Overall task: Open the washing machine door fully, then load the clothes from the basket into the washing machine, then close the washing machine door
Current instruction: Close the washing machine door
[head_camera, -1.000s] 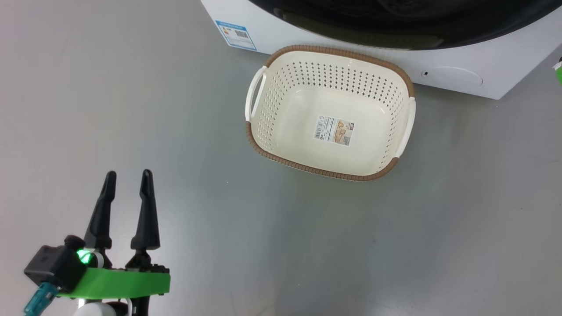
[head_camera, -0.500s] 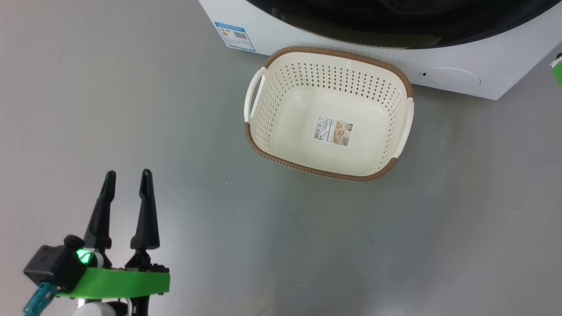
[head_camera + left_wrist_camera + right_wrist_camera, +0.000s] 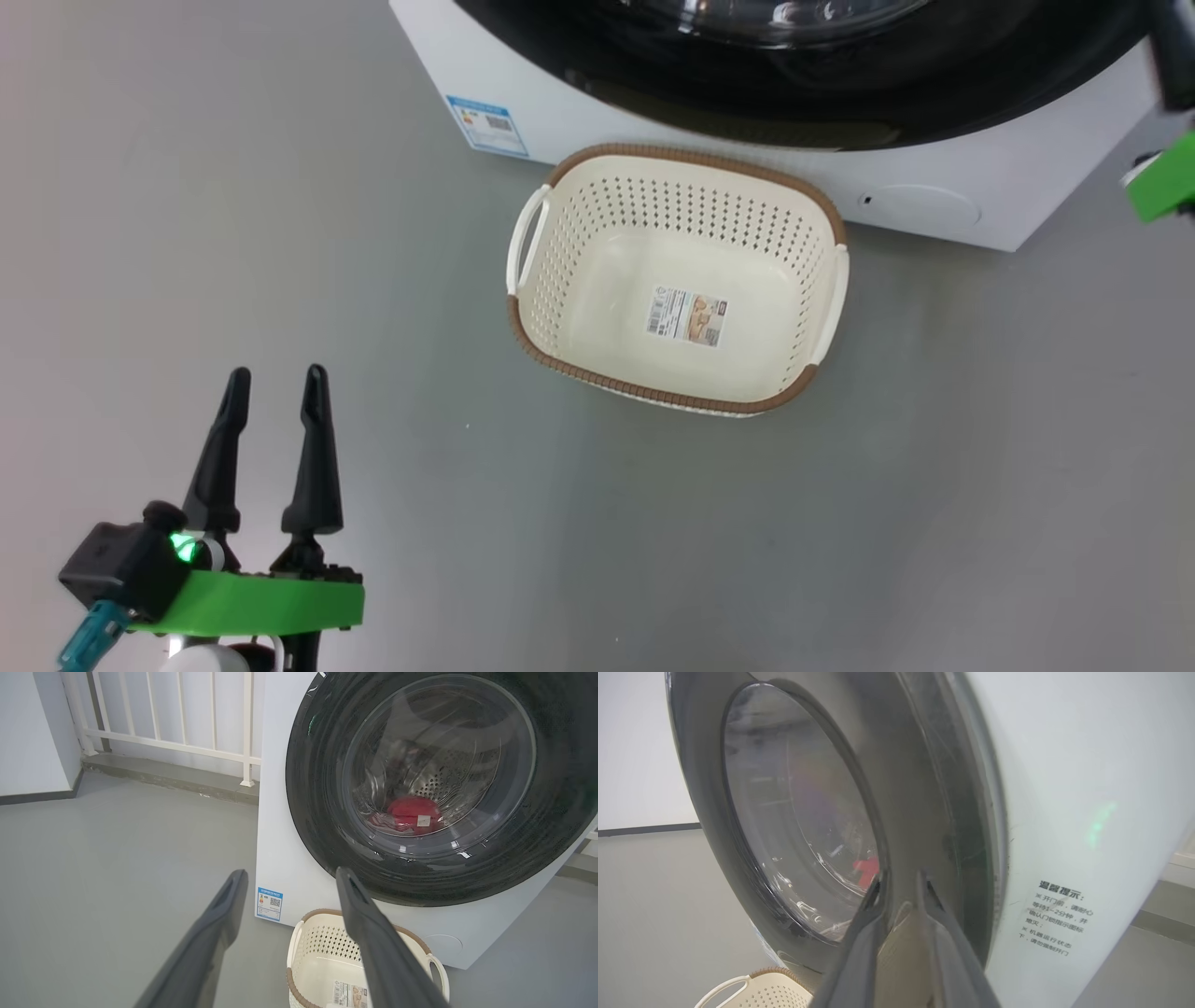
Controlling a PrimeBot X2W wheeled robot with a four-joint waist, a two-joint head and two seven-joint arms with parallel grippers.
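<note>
The washing machine (image 3: 275,812) stands with its black washing machine door (image 3: 322,812) flat against the front. Through the glass I see the red clothes (image 3: 413,812) lying in the steel drum, also a red patch (image 3: 866,865) in the right wrist view. The cream basket (image 3: 653,394) sits on the floor before the machine with just a sticker inside. My left gripper (image 3: 277,373) hangs open over bare floor, far left of the basket. My right gripper (image 3: 900,879) points at the door's right rim, its fingers a narrow gap apart and holding nothing.
Grey floor spreads all around the basket and the machine. A white railing (image 3: 182,714) and a low step run behind the machine's left side. The green wrist piece of my right arm (image 3: 1160,185) shows beside the machine's right corner.
My upper body has shifted, so more of the door shows and the basket sits lower in view. My right arm's green wrist piece shows larger at the right edge. The left gripper has not moved in view.
</note>
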